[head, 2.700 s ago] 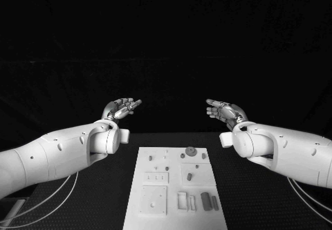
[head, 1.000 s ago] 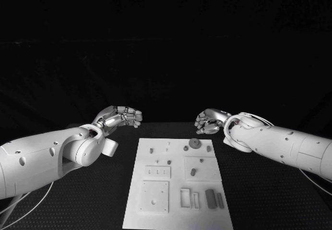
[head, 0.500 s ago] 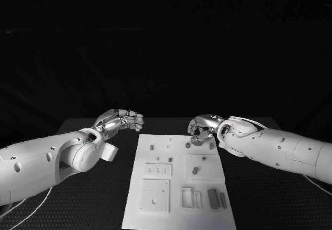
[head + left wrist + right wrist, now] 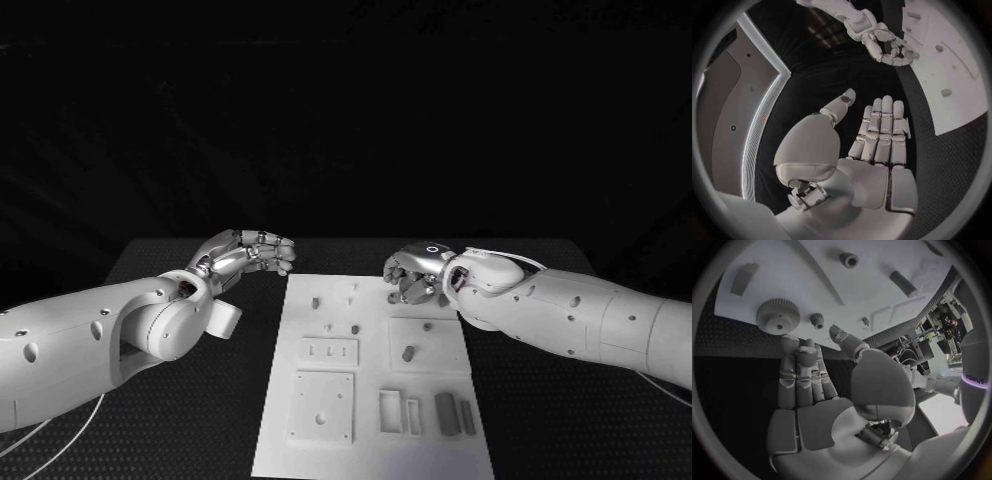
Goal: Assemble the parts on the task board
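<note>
Fingers of the right hand (image 4: pixel 414 272) hang apart and empty just above the toothed gear (image 4: pixel 776 316) at the far end of the task board (image 4: pixel 368 440), left hand (image 4: pixel 248 252) idle and empty beside it; approach step, next a closing grasp.

Right hand (image 4: pixel 414 273) hovers over the task board (image 4: pixel 369 420), near end unobstructed.
</note>
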`<state>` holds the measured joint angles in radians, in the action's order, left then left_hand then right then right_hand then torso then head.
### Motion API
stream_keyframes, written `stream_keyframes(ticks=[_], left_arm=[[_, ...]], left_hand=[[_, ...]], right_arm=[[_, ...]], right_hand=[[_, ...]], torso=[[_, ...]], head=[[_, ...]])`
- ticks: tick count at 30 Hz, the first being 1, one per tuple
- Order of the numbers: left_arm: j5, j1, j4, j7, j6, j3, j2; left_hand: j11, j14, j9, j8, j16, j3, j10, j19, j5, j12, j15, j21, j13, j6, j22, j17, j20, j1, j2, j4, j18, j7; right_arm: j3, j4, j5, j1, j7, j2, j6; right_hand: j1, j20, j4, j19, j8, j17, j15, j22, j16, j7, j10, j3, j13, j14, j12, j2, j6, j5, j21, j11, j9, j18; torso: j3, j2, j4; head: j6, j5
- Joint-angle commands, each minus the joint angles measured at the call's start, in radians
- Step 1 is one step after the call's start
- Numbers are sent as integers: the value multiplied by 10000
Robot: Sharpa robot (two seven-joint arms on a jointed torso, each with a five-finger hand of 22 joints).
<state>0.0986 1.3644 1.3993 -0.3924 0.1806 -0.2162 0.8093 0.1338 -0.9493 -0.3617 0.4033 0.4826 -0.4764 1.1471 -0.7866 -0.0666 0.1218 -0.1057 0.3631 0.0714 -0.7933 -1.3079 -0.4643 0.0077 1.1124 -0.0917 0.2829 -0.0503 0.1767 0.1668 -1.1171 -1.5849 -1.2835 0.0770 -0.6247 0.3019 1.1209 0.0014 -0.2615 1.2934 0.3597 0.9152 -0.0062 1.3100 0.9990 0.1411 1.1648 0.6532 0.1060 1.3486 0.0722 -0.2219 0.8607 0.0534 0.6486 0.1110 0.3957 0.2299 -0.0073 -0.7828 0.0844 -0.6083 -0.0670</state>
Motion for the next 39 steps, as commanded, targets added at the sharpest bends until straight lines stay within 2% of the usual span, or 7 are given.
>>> stream_keyframes(ticks=[1,5,11,23,39], left_arm=[[-85,6,21,-106,-189,13,5],[-86,6,8,-93,-205,14,-4],[-86,6,-10,-70,-234,14,-13],[-105,6,-68,-40,-257,12,-10],[-133,6,-67,-5,-273,15,5]], left_hand=[[62,17,10,-32,-60,71,-43,83,48,-50,-51,-18,-16,-5,-141,-14,22,-143,0,-5,-103,73],[64,18,11,-36,-66,73,-45,86,49,-56,-53,-20,-16,-5,-141,-16,24,-151,-1,-6,-103,75],[66,20,12,-42,-76,75,-47,89,49,-67,-55,-23,-16,-4,-141,-20,27,-165,2,-9,-104,78],[71,31,13,-56,-102,77,-50,101,54,-89,-62,-31,-16,-2,-140,-28,33,-191,17,-15,-105,82],[74,33,13,-66,-120,77,-50,107,59,-106,-66,-36,-15,0,-140,-36,37,-209,31,-18,-107,85]], right_arm=[[-5,-30,-670,2,-335,38,106],[-5,42,-880,69,-430,89,-71],[-5,108,-1032,146,-468,113,-166],[-5,41,-1257,179,-497,99,-247],[-6,126,-1436,293,-585,232,-354]], right_hand=[[-21,-14,86,64,-41,22,57,241,110,-36,-122,25,-29,6,-71,-141,44,-42,110,17,23,282],[-10,-12,124,61,-37,26,54,237,194,-47,-151,65,-47,0,-61,-174,41,-45,204,17,40,294],[1,-13,176,56,-14,28,44,231,280,-57,-119,120,-50,-15,-37,-206,57,-52,300,5,70,308],[203,-40,166,11,120,-10,-18,224,454,-54,153,379,19,-73,59,-155,249,-52,541,-59,182,319],[109,-59,173,8,405,-136,-311,243,638,-120,931,651,471,-141,376,243,889,-50,1090,-362,395,319]], torso=[[-4,-107,28],[2,-150,37],[13,-217,22],[-9,-254,7],[-18,-315,14]], head=[[22,-19],[40,-31],[6,-32],[-43,-68],[-4,-44]])
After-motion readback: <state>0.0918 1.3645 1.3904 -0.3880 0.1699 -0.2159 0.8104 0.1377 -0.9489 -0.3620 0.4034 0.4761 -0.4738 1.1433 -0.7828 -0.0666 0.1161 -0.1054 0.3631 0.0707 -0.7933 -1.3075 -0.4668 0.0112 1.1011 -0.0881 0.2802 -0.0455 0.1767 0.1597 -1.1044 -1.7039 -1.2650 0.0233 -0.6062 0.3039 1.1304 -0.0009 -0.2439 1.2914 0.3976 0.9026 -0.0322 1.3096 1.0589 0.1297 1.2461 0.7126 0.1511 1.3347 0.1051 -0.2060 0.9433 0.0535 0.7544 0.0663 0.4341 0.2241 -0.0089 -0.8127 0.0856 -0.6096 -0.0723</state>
